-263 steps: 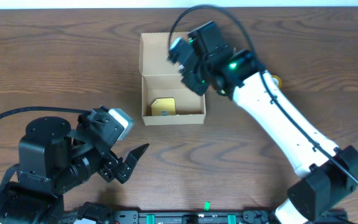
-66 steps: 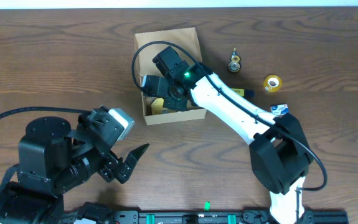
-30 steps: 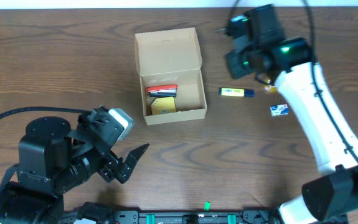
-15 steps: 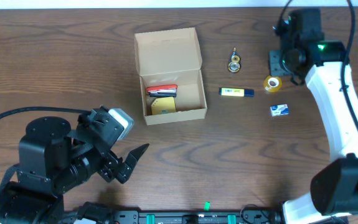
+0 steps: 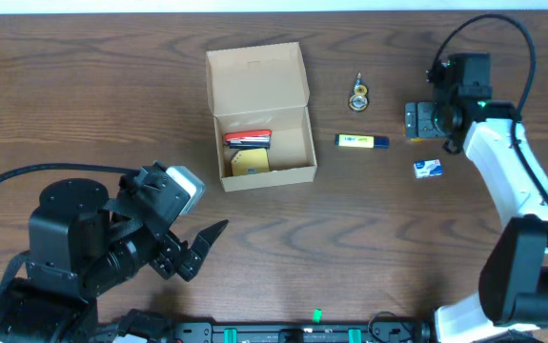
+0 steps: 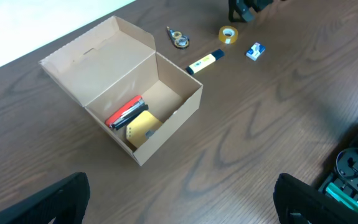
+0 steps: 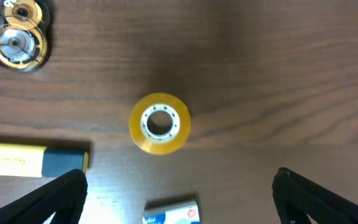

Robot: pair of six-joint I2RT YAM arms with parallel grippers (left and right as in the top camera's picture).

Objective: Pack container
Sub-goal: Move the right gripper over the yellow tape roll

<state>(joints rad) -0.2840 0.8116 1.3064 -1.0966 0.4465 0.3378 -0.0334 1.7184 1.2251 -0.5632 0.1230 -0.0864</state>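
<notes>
The container (image 5: 256, 76) is a tan cardboard box with its flap lid laid back; in the left wrist view the container (image 6: 94, 56) holds a red-and-black item (image 6: 124, 112) and a yellow card (image 6: 142, 127). My right gripper (image 5: 424, 119) hangs open above a yellow tape roll (image 7: 160, 122), which lies ahead of the right gripper (image 7: 185, 199) and apart from its fingers. In the overhead view the roll is hidden under that gripper. My left gripper (image 5: 202, 250) is open and empty near the front left, well short of the box; the left gripper (image 6: 182, 199) has bare table between its fingers.
Right of the box lie a yellow marker with a dark cap (image 5: 362, 141), a small blue-and-white pack (image 5: 428, 169) and a small brass-and-silver metal piece (image 5: 358, 93). The marker (image 7: 29, 162) and the pack (image 7: 172, 213) lie close to the roll.
The right arm has swung right from near the box and come down over the tape roll, and its jaws have gone from shut to open. The left arm has not moved.
</notes>
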